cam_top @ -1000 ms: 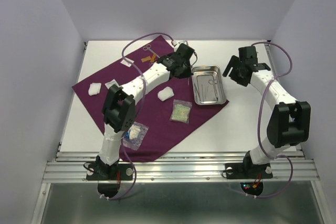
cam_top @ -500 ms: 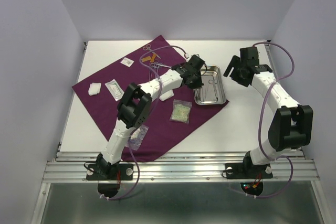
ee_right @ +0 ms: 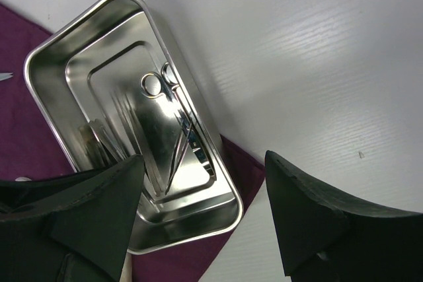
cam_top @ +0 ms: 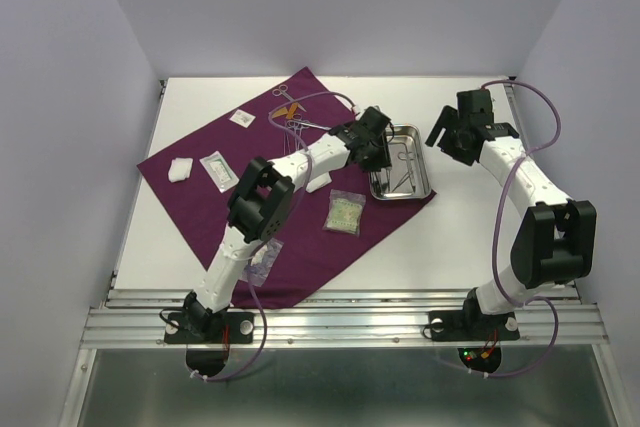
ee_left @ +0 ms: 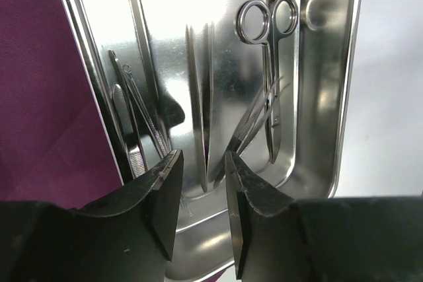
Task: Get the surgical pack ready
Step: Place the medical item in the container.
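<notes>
Pincers: left pincer [ee_left: 201, 160] is hovering low over the steel tray [ee_left: 330, 97], its fingers slightly apart and gripping nothing; right pincer [ee_right: 203, 158] is waiting spread wide and empty at the tray's right.
Tray: resting partly on the right corner of the purple cloth [cam_top: 200, 137], carrying scissors [ee_left: 269, 77] and tweezers [ee_left: 201, 97], probably to keep the instruments together.
Wrist views: showing those instruments lying loose.
Top view: alone showing gauze pads [cam_top: 180, 169] and a clear packet [cam_top: 345, 213] lying on the cloth, left of the tray.
</notes>
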Controlling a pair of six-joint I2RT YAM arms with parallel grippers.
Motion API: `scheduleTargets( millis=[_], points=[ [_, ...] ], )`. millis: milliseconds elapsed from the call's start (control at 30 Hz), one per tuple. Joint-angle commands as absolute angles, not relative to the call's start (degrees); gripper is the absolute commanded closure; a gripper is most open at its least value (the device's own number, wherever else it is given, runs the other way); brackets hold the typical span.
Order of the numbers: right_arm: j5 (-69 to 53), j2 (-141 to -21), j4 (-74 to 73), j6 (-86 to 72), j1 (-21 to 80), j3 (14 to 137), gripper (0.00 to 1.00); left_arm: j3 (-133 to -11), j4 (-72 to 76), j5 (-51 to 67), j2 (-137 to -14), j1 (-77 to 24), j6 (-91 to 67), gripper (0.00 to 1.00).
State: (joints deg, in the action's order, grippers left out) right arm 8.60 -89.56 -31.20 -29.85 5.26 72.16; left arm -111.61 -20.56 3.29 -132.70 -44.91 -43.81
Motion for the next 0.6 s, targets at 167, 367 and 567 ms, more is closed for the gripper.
scheduleTargets(
  millis=[167, 367, 567],
  points=[
    [9.8, -87.9, -28.9, -30.2, 5.4, 71.5, 0.22, -114.2, -22.8, -2.9, -123.2, -44.7, -41.6, 0.60],
    [9.4, -87.9, -28.8, -30.1, 5.4, 71.5, 0.22, -111.5, -26.0, -10.4, -119.7, -42.2, -38.8, 0.61],
    [9.1, -87.8, -28.8, -30.1, 5.4, 71.5, 0.22, -109.5, -29.1, -17.6, -118.7, -36.8, -35.2, 0.61]
  ],
)
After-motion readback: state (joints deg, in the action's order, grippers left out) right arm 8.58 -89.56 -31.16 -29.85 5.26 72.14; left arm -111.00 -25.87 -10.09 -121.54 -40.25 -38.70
